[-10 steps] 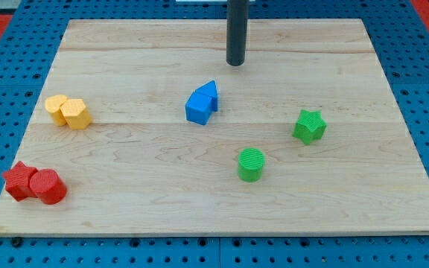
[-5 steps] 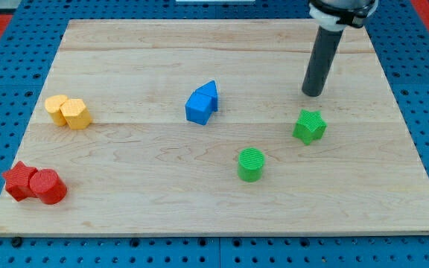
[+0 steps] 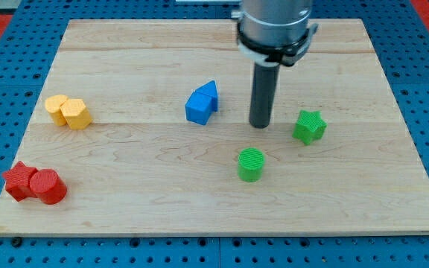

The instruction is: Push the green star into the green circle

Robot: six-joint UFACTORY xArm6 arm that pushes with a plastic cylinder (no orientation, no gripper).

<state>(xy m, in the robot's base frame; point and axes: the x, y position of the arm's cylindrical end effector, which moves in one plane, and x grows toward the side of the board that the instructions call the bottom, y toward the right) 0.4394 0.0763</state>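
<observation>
Green star (image 3: 309, 126) ridged; my tip (image 3: 259, 125) just left; green circle (image 3: 251, 164) ribbed.

— Where's my tip (image 3: 260, 125)?
— On the bench (image 3: 125, 216), between the blue blocks (image 3: 201, 103) and the green star (image 3: 309, 126), apart from both.
— The green circle (image 3: 250, 164)?
— Below my tip, toward the view's bottom.

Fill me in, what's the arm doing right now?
It is working on pushing the green star into the green circle. My tip sits on the board at the star's left, above the circle, touching neither. Star and circle are apart. Blue blocks, yellow blocks and red blocks lie off to the view's left.
</observation>
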